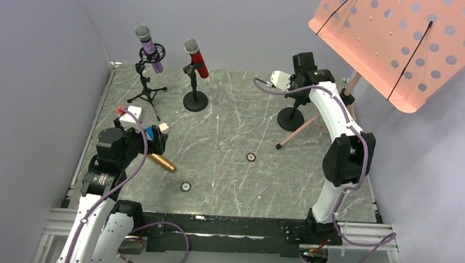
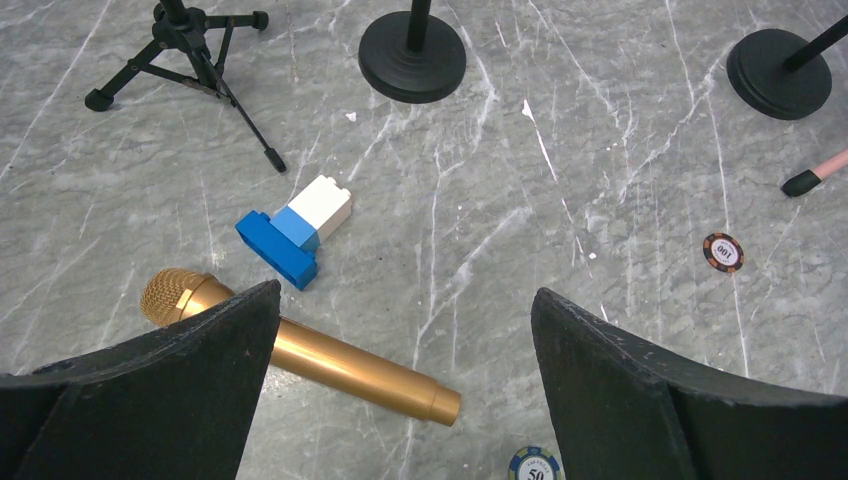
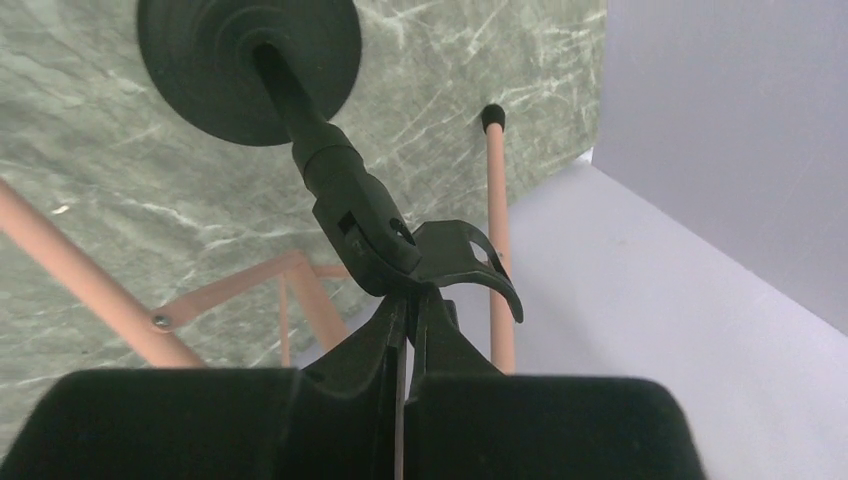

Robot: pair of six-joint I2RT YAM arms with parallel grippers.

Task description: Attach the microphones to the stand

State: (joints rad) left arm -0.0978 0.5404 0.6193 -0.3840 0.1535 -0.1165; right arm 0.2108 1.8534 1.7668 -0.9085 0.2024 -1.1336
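Nearest, at the lower left of the top view: left gripper (image 1: 154, 138), jaws spread wide, holding nothing, hovering well above the grey marbled table (image 1: 227, 186). In the left wrist view, flat on the table under that gripper: gold microphone (image 2: 340, 365), mesh head toward the left of the frame, tail toward the bottom centre, mid-body partly hidden behind the finger (image 2: 180, 380) on the left. On no stand, touched by nothing.

Just past its head: small stack of blue and white blocks (image 2: 295, 232). At the bottom edge, a poker chip (image 2: 535, 465); another chip (image 2: 722, 252) at the right.

Farther back, at the upper left of the top view: black tripod stand (image 1: 147, 90) with the purple microphone (image 1: 150, 48) clipped in, head tilted up and left. Just right of it: round-base stand (image 1: 195, 97) carrying the red microphone (image 1: 198, 59), tilted the same way.

Right of centre: third stand (image 1: 290, 118), black round base. At its top, seen in the right wrist view: right gripper (image 3: 410, 305), fingers pressed together, tips right against the underside of the black clip (image 3: 455, 258). Impossible to tell whether any part of the clip is pinched between them.

Farthest, at the upper right: pink music stand (image 1: 406, 44), legs splayed beside the third stand's base.
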